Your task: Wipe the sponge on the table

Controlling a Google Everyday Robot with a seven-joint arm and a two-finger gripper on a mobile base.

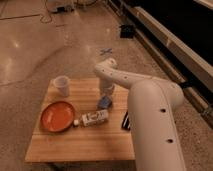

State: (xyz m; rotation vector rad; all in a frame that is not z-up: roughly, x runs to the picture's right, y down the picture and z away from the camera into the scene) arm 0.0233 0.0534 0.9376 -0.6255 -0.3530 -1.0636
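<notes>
Sponge: small, light-blue, flat on surface. Sits just beyond bottle, off its base end, close to it. Touching or apart: can't tell.

End effector: pointing straight down, directly over sponge, so likewise just beyond bottle's base end. Down at sponge's top face; actual contact not resolvable. Released, clenched or grasping: cannot tell.

Bottle: white with label, lying on its side, cap end toward view-left, base end toward view-right. Roughly mid-surface.

Plate: orange, round, much bigger than sponge. View-left of bottle, rim just beside bottle's cap.

Cup: white, upright. Beyond bottle and to view-left, well apart from it, further back than plate.

Black block: dark, ridged, rectangular. Near bottle's base end on view-right, partly covered by arm.

Arm: white, bulky. Fills frame below and view-right of bottle, rises over surface edge, bends beyond bottle, then drops to end effector above sponge.

Surface: light wooden butcher-block, plank strips visible, bare wood nearer camera than bottle.

Floor: polished, glossy. Blue cross mark well beyond bottle, off surface. Dark object further back than the mark, not identifiable.
</notes>
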